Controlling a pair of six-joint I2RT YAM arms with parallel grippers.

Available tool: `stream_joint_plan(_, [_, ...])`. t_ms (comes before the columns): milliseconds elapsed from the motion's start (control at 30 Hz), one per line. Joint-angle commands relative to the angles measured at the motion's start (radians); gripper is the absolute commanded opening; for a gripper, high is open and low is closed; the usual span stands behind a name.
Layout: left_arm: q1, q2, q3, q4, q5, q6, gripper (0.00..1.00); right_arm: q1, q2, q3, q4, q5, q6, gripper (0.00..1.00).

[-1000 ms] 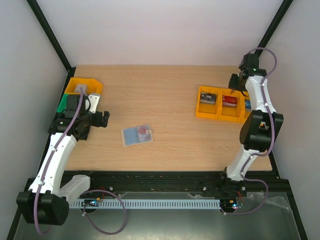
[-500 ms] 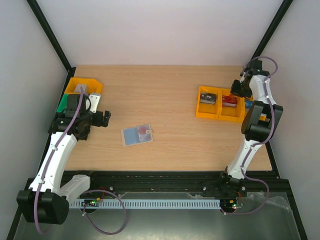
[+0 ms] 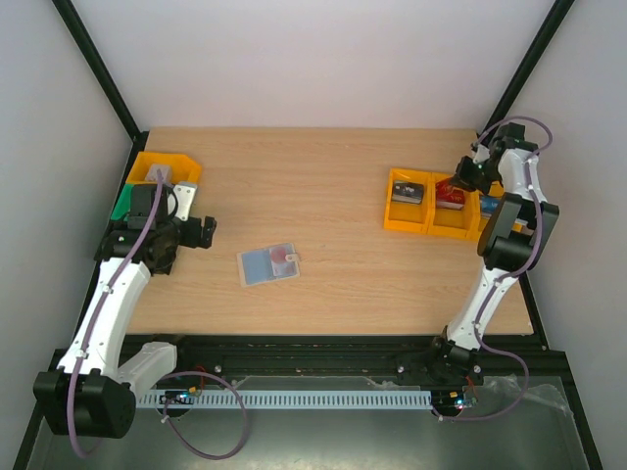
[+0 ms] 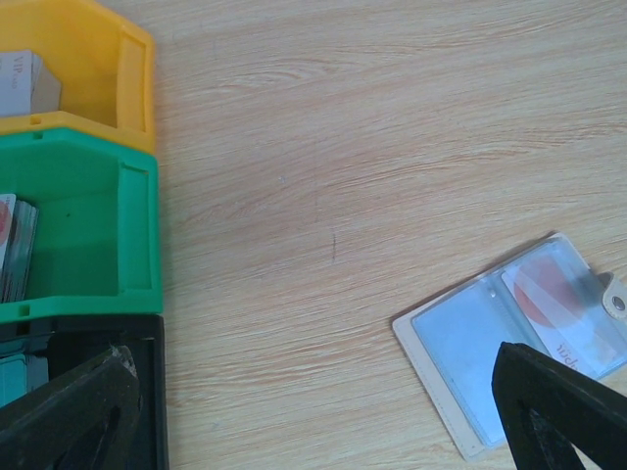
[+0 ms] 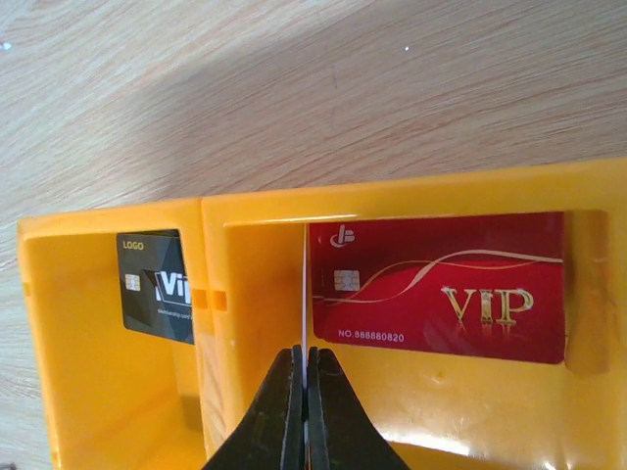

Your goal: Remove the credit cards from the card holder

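The card holder lies open on the table, pale outside and blue inside, with a red-and-white credit card in its clear right pocket. My left gripper hovers to its left, open and empty; its right finger overlaps the holder's near corner in the left wrist view. My right gripper is over the yellow bins at the right. It is shut on a thin card seen edge-on, above the left part of the bin holding a red VIP card.
A row of yellow bins stands at the right; one holds a black card. At the left edge sit a yellow bin, a green bin and a black bin, each with cards.
The right arm has swung its elbow back and to the right, and its gripper has come down slightly toward the middle yellow bin. The left arm and the card holder have not moved.
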Motion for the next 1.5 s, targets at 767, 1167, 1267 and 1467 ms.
stream_joint_plan(767, [0.035,-0.001,-0.008,0.014,0.022,-0.002,0.99,-0.012,0.146,0.354,-0.062,0.326,0.092,0.33])
stream_joint_plan(1167, [0.039,-0.013,-0.012,0.016,0.035,0.004,0.99,0.071,-0.227,-0.156,0.175,0.361,0.171,0.55])
stream_joint_plan(1267, [0.039,-0.015,-0.012,0.015,0.048,0.006,0.99,0.071,-0.299,-0.330,0.354,0.351,0.233,0.65])
stream_joint_plan(1467, [0.039,-0.021,-0.012,0.015,0.050,0.006,0.99,0.058,-0.301,-0.421,0.504,0.271,0.328,0.68])
